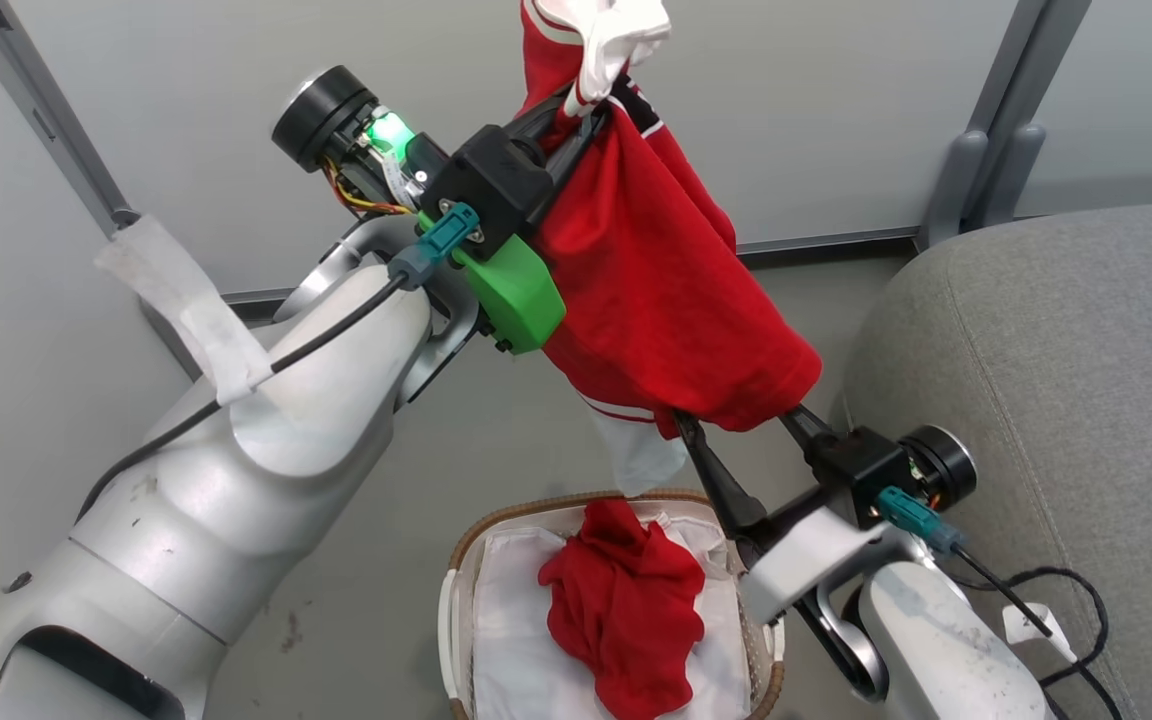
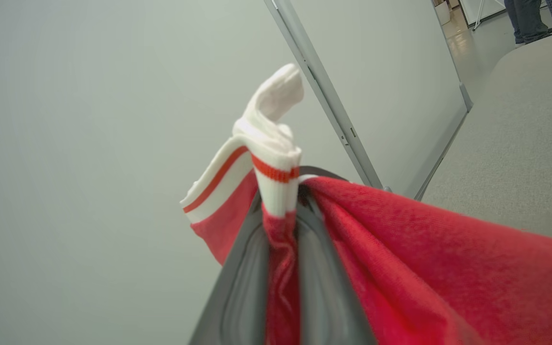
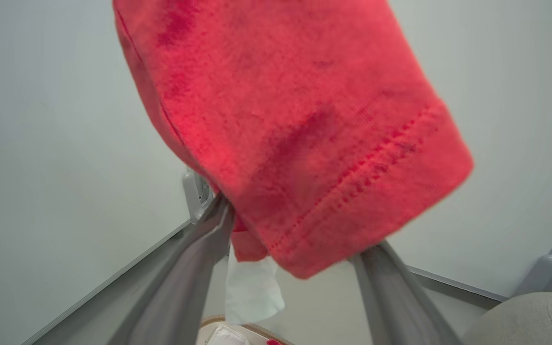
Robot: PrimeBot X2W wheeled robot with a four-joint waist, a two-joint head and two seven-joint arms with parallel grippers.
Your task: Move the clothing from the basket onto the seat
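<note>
High in the head view, my left gripper (image 1: 576,108) is shut on the red garment with white striped sleeves (image 1: 656,290), which hangs down over the basket. The left wrist view shows both fingers (image 2: 242,287) pinching the fabric (image 2: 424,258) at the white cuff. My right gripper (image 1: 736,418) stands open under the garment's lower hem (image 3: 304,143), which drapes between its spread fingers (image 3: 185,282). The plain red garment (image 1: 626,600) lies crumpled in the white basket (image 1: 536,507) on its liner. The grey seat (image 1: 1056,400) is to the right.
Grey wall panels with metal posts (image 1: 986,150) stand behind the basket and seat. A black cable (image 1: 1066,600) trails over the seat's near edge by my right forearm. A person's legs (image 2: 527,19) show far off beyond the seat (image 2: 520,143).
</note>
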